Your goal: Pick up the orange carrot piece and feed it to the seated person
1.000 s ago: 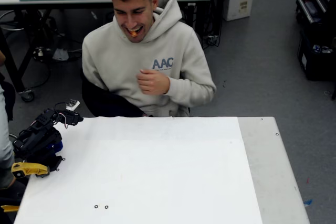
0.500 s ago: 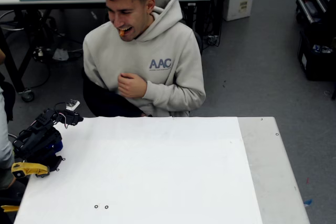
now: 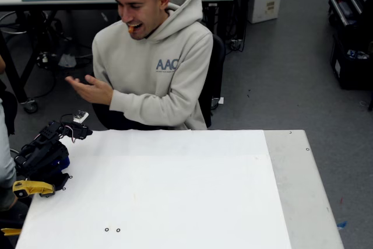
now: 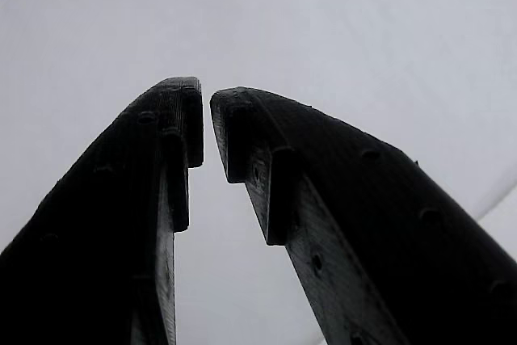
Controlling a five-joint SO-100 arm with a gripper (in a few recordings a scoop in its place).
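The carrot sits between the person's lips, as it did a second ago. Since then he has turned toward the picture's left in the fixed view, and his hand, earlier a fist at his chest, is now out to the side, palm up. The arm remains folded at the desk's left edge. The pincer is nearly pressed together, a thin gap at the tips, holding nothing.

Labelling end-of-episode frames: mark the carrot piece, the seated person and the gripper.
orange carrot piece [image 3: 132,27]: fixed view, on the bit showing at the mouth.
seated person [image 3: 166,80]: fixed view, on the hoodie chest.
gripper [image 4: 207,131]: wrist view, between the tips of the nearly closed jaws.
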